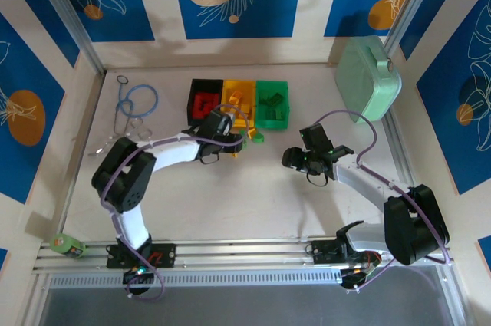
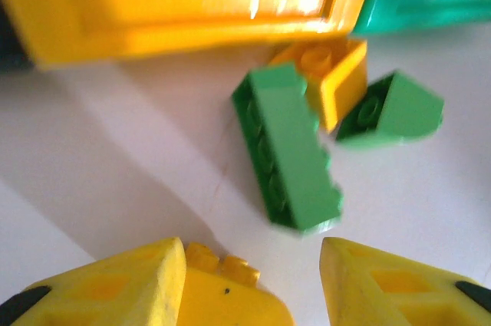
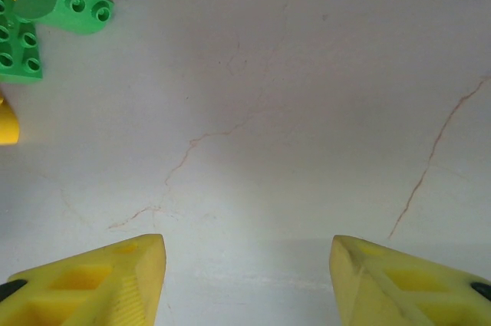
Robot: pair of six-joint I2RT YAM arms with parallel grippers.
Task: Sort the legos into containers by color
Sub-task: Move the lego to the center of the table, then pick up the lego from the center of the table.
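Note:
Black bin [image 1: 205, 96], yellow bin [image 1: 239, 99] and green bin [image 1: 273, 103] stand in a row at the back, with red, yellow and green legos inside in that order. My left gripper [image 1: 234, 142] hovers just in front of the yellow bin [image 2: 192, 4], shut on a yellow lego [image 2: 222, 288] that lies against its left finger. Beyond it on the table lie a long green lego [image 2: 288, 157], a yellow lego [image 2: 331, 73] and a sloped green lego [image 2: 391, 107]. My right gripper [image 1: 295, 159] [image 3: 247, 242] is open over bare table, the green legos [image 3: 65, 0] to its far left.
A large mint-green case [image 1: 370, 77] leans at the back right. Blue ring and wire loops [image 1: 136, 103] lie at the back left. A small green bottle [image 1: 67, 245] sits by the front left rail. Walls close in the table's sides and back.

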